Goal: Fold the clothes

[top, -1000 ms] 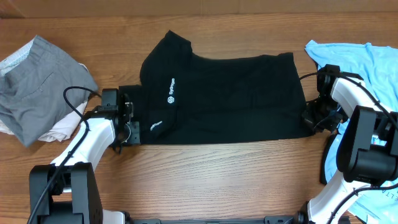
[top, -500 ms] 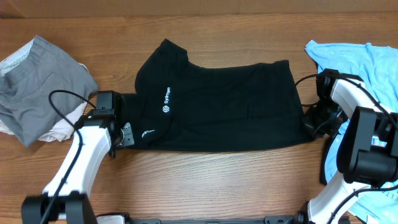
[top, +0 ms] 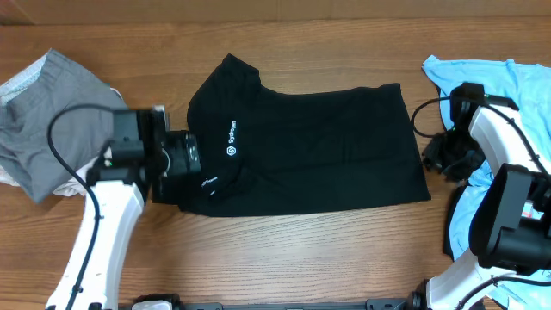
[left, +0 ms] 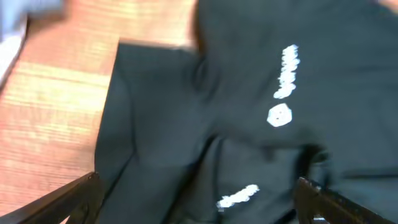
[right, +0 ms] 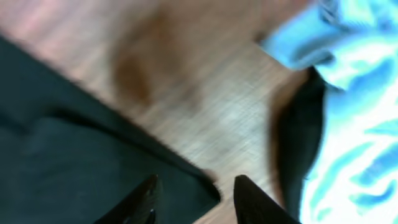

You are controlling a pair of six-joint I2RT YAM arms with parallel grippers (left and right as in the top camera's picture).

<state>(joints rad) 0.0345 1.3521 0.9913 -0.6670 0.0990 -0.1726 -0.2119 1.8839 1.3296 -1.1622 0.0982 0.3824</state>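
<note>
A black T-shirt point(top: 301, 146) with a small white logo point(top: 231, 151) lies flat across the table's middle, its left part folded over. My left gripper point(top: 191, 160) hovers above the shirt's left edge. In the left wrist view it point(left: 196, 202) is open wide, with the black cloth point(left: 186, 124), white print point(left: 283, 74) and some bare table beneath it. My right gripper point(top: 435, 159) is at the shirt's right edge. Its jaws point(right: 196, 199) stand apart over the shirt's corner point(right: 186, 186), and nothing is pinched between them.
A crumpled grey garment point(top: 52, 120) over something white lies at the left edge. A light blue garment point(top: 516, 86) lies at the right, partly under the right arm; it also shows as light blue cloth point(right: 348, 93) in the right wrist view. Bare wooden table point(top: 301, 250) runs along the front.
Both grippers have opened and let go of the shirt. The left arm has risen off the table; the right has risen slightly. The shirt moved slightly left earlier.
</note>
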